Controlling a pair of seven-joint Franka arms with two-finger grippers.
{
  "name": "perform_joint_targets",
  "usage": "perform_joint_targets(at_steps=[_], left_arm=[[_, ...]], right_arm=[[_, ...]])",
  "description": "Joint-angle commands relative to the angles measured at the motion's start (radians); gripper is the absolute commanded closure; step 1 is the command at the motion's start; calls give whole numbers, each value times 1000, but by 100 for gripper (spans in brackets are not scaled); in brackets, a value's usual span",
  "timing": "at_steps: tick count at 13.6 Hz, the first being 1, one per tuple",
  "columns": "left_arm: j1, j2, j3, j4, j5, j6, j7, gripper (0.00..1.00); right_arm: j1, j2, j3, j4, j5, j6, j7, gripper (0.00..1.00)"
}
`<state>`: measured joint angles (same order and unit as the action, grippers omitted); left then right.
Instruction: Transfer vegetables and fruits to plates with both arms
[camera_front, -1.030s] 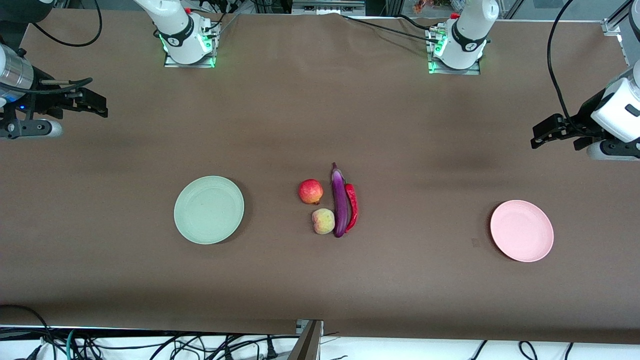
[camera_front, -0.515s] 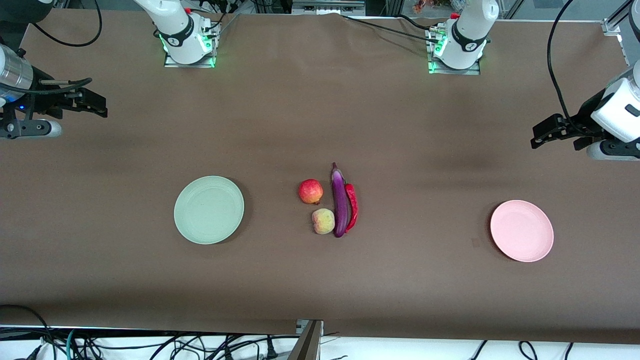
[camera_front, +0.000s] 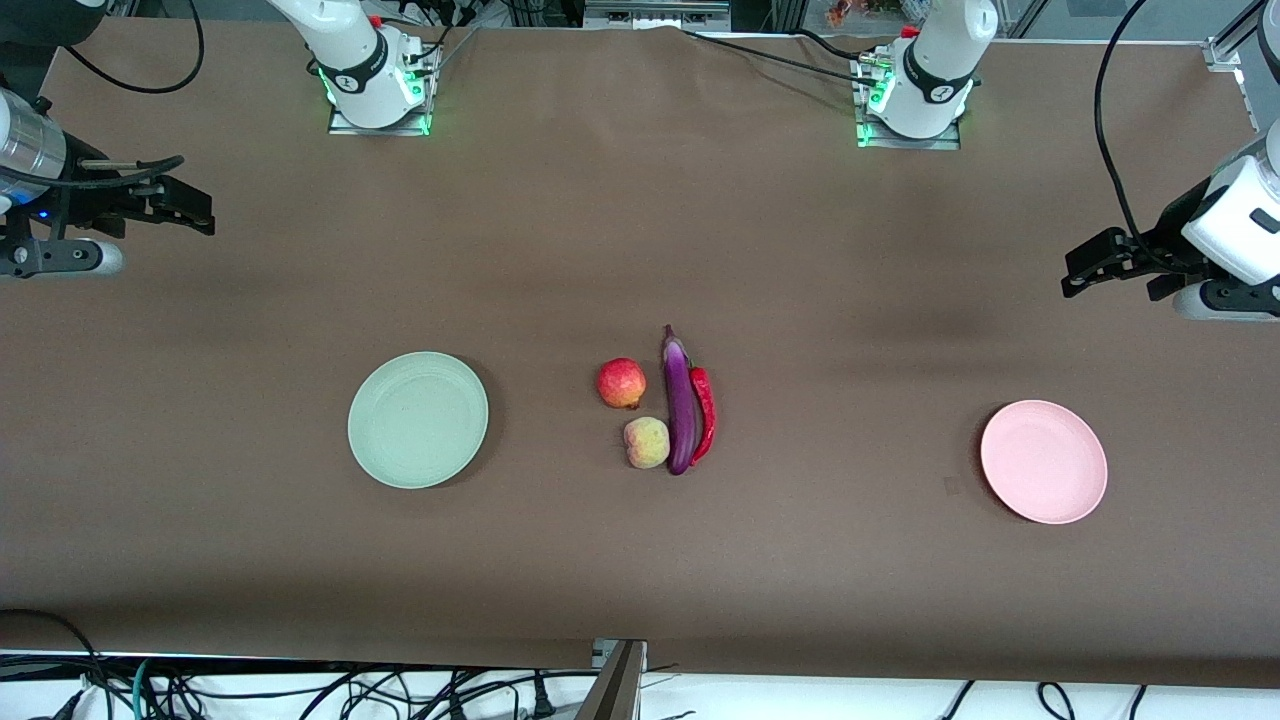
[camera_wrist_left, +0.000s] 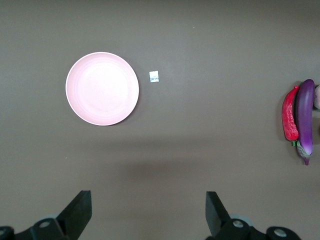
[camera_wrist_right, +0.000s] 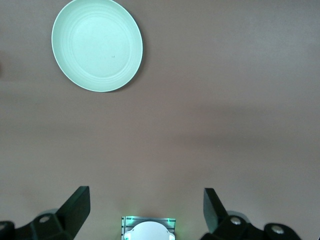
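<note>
**Four items wait mid-worktop, plates bare**

Front view: eggplant (camera_front: 680, 405), chili (camera_front: 705, 412), pomegranate (camera_front: 621, 383) and peach (camera_front: 647, 442) cluster between green plate (camera_front: 418, 420) and pink plate (camera_front: 1043, 461).

Left wrist view: left gripper (camera_wrist_left: 148, 216) spread; approach the chili squarely.

Right wrist view: right gripper (camera_wrist_right: 146, 215) spread; take the pomegranate.

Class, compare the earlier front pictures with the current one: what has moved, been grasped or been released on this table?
Nothing visibly changed. The left gripper and right gripper wait open and empty at the table's ends; eggplant, chili, pomegranate, peach and both plates lie untouched.
</note>
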<state>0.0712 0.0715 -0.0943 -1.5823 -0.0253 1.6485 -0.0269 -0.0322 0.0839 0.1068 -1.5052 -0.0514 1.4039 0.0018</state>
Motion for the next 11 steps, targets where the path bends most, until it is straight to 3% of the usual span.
perform_joint_targets(at_steps=[1,11], left_arm=[[-7,13,-4,38,12,-22,-5,0],[-4,14,-16,58,12,-24,-4,0]], right_arm=[[-12,8,10,22,-4,-6,-13,0],[-12,8,10,22,-4,-6,-13,0]])
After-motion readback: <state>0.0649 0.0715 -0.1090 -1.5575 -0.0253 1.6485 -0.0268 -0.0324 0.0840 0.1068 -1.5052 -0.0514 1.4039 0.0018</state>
